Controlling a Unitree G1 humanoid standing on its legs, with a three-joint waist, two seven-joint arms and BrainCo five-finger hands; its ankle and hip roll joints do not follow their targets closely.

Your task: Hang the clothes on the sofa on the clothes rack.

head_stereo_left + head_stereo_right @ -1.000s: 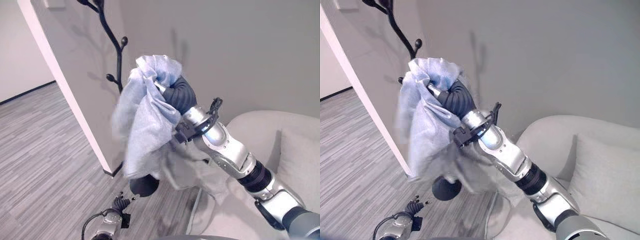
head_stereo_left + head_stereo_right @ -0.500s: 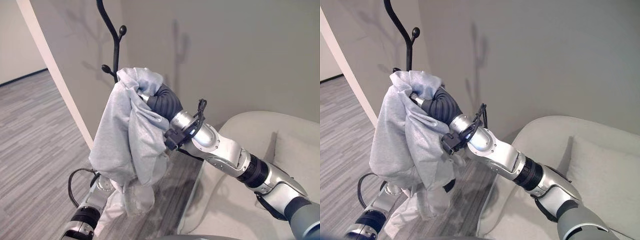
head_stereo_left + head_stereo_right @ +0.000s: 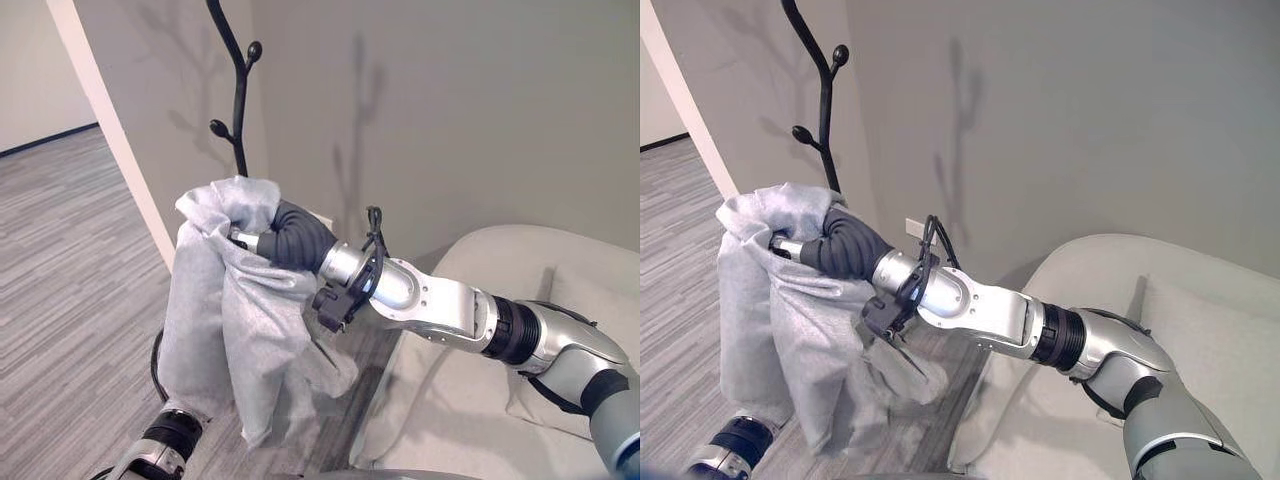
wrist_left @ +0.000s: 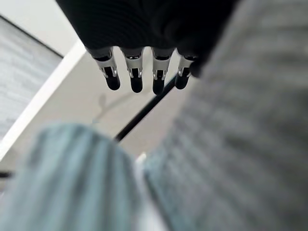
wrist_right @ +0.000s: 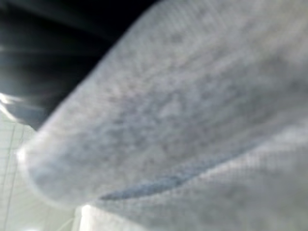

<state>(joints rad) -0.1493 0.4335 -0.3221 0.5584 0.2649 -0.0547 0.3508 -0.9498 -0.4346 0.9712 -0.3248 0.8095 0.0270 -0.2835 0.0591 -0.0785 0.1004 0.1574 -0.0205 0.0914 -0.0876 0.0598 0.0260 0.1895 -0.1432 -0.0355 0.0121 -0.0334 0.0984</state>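
A light grey garment (image 3: 230, 320) hangs over my right hand (image 3: 288, 235), which reaches in from the right at about chest height. The hand's front end is buried in the cloth. The black branch-shaped clothes rack (image 3: 240, 110) stands just behind the garment, with its knobbed hooks above the cloth and apart from it. My left arm rises from the lower left beneath the garment's hem. In the left wrist view my left hand (image 4: 136, 72) has straight fingers holding nothing, with the garment (image 4: 240, 144) beside it and the rack's pole (image 4: 144, 113) beyond.
A pale grey sofa (image 3: 480, 400) with a cushion (image 3: 1210, 360) sits at the right, under my right arm. A grey wall is close behind the rack, with a white corner edge (image 3: 110, 130) and striped grey flooring (image 3: 70, 260) to the left.
My right arm has come down slightly with the garment and moved a little sideways. My left arm has come up under the hanging cloth. The camera view has shifted.
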